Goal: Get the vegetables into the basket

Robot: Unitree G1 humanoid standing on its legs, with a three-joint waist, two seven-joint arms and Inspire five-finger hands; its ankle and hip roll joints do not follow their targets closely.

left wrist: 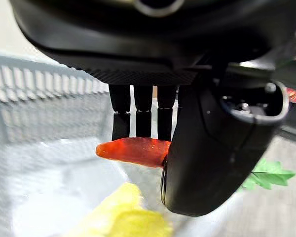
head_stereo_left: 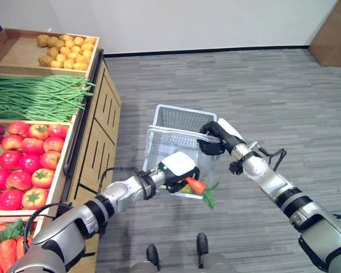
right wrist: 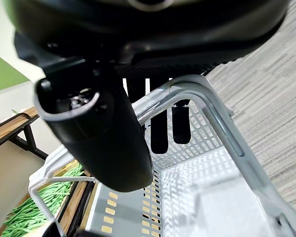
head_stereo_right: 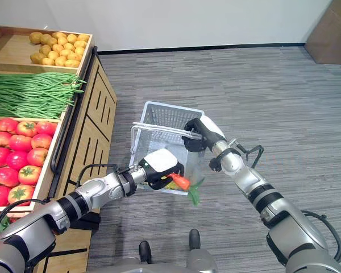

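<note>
Our left hand [head_stereo_left: 179, 166] pinches the carrot [head_stereo_left: 195, 185] at the basket [head_stereo_left: 179, 120] near rim, tip pointing inward, leaves hanging outside. Our right hand [head_stereo_left: 213, 136] curls round the handle [right wrist: 214, 111]. Open floor [head_stereo_left: 261, 85] lies beyond.

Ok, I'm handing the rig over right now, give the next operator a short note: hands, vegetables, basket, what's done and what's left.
Left hand: shut on a carrot, held at the near rim of the basket, leaves hanging outside.
Right hand: shut on the basket handle, holding the basket beside the produce stand.
Done: something yellow already lies in the basket.
Left: release the carrot inside, then fetch more from the stand: carrots, tomatoes, green beans.
</note>
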